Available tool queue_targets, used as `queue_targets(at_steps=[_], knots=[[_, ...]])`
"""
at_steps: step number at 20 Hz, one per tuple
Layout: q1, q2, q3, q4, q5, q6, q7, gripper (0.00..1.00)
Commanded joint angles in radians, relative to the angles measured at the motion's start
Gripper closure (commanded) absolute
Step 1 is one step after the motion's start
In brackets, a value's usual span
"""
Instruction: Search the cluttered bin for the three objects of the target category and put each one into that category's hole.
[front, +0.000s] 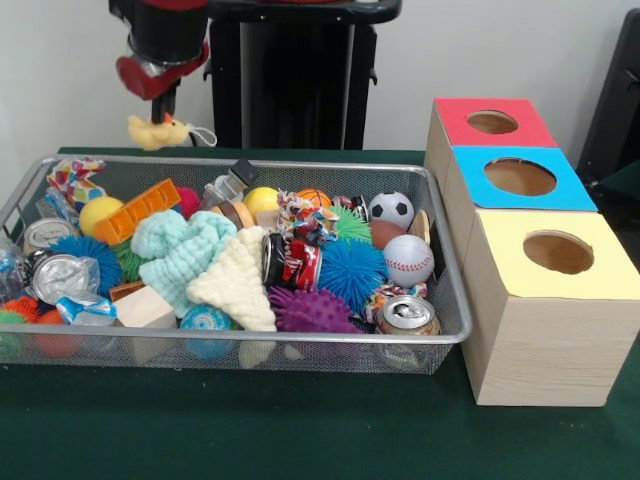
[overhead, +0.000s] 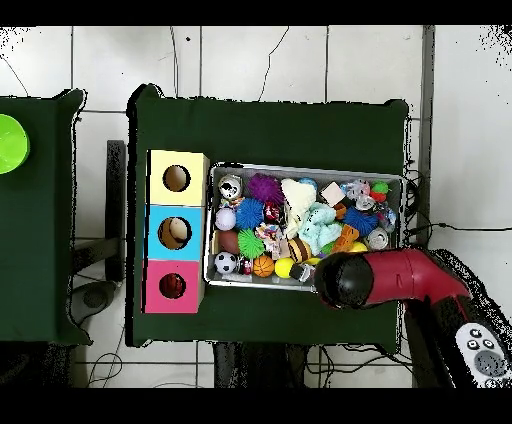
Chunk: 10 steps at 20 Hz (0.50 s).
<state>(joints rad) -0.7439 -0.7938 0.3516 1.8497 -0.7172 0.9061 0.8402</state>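
3 boxes (front: 530, 250), 1 bin (front: 300, 350), 2 knitted cloths (front: 205, 255), 1 yellow plush (front: 155, 131).

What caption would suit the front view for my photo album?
Robot hand lifts a fluffy yellow plush toy above the toy-crammed wire bin, three colour-topped boxes waiting beside it.

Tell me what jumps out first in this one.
The wire-mesh bin crammed with bright toys, balls and cans fills the table's middle. Above its far left corner in the front view, the hand hangs a fluffy yellow plush in the air. Three colour-topped boxes stand beside the bin, the red-topped box farthest back.
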Motion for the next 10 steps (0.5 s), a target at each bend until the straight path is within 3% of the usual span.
queue_targets(at_steps=[1, 10], knots=[[0.045, -0.123, 0.078, 0.103, 0.083, 0.081, -0.038, 1.00], [0.125, -0.149, 0.065, 0.168, 0.184, 0.030, 0.065, 1.00]])
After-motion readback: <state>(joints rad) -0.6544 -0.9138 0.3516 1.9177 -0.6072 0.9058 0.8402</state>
